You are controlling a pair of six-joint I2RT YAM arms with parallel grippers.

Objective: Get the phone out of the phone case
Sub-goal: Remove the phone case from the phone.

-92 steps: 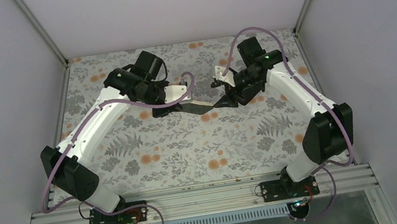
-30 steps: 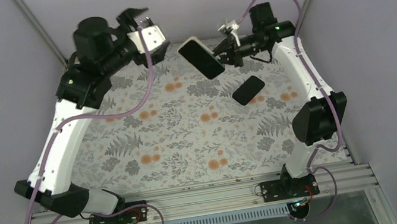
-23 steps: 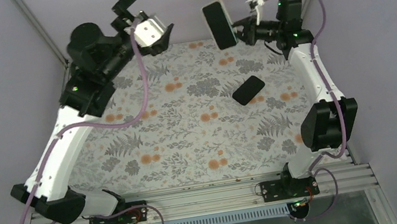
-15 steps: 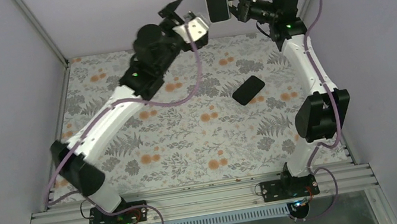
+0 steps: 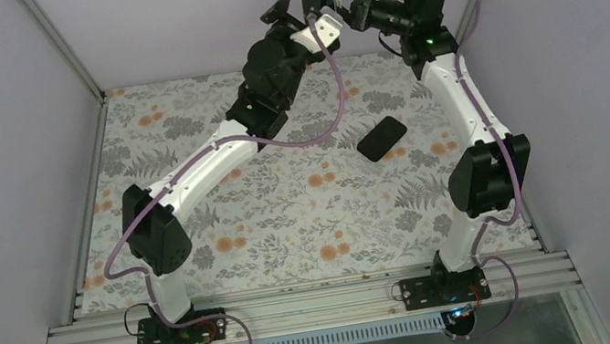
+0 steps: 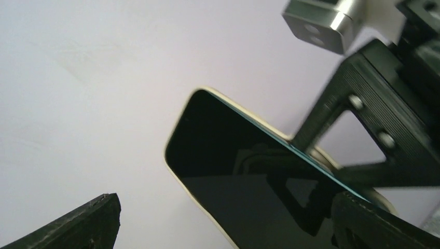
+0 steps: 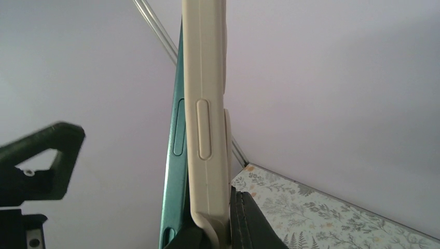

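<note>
While right tool [image 7: 215, 231] clamps cased phone [image 7: 205, 104], lower end cut off; left tool [image 6: 225, 202] spread wide.

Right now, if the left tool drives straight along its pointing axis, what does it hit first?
The black-screened phone in a cream case, held aloft by the right tool. It sits dead ahead of the open left tool; the gap between them is unclear.

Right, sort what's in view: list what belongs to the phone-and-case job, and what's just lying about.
Belongs to the job: phone; cream case around it; right gripper holding both; left gripper open beside them.
Lying about: flat black phone-shaped thing on the flowered table.
</note>
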